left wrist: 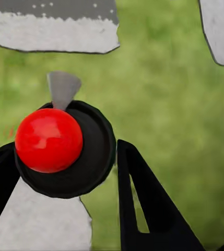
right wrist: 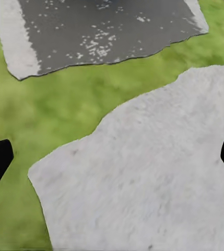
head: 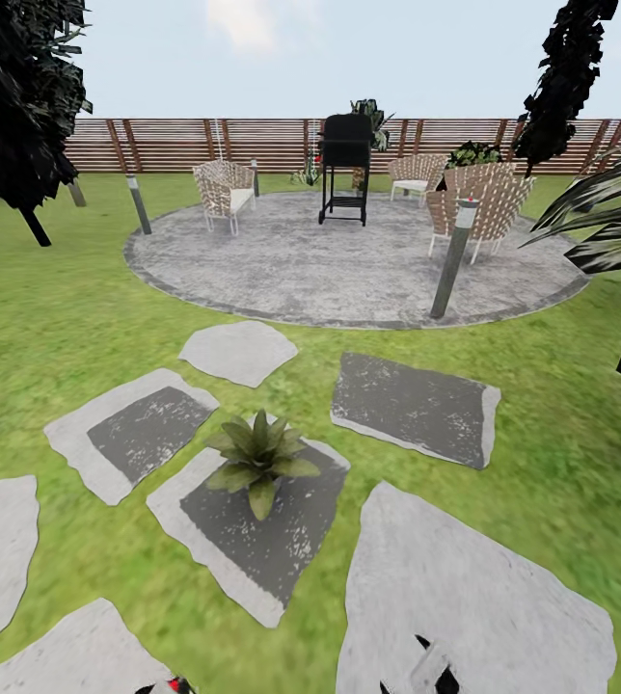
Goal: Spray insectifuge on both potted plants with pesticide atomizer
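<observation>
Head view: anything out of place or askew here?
The low green rosette plant sits mid-path on a dark grey stepping stone, upright and intact. The grey bollard light at the round grey patio edge leans, but the brown fence slats slant likewise, so probably camera perspective. Nothing spilled.

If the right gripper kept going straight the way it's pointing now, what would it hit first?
Most likely the pale grey stepping stone lying flat in the grass: it sits straight ahead between the right gripper's open fingers. Nothing seems to stand in between, though depth is hard to judge.
</observation>
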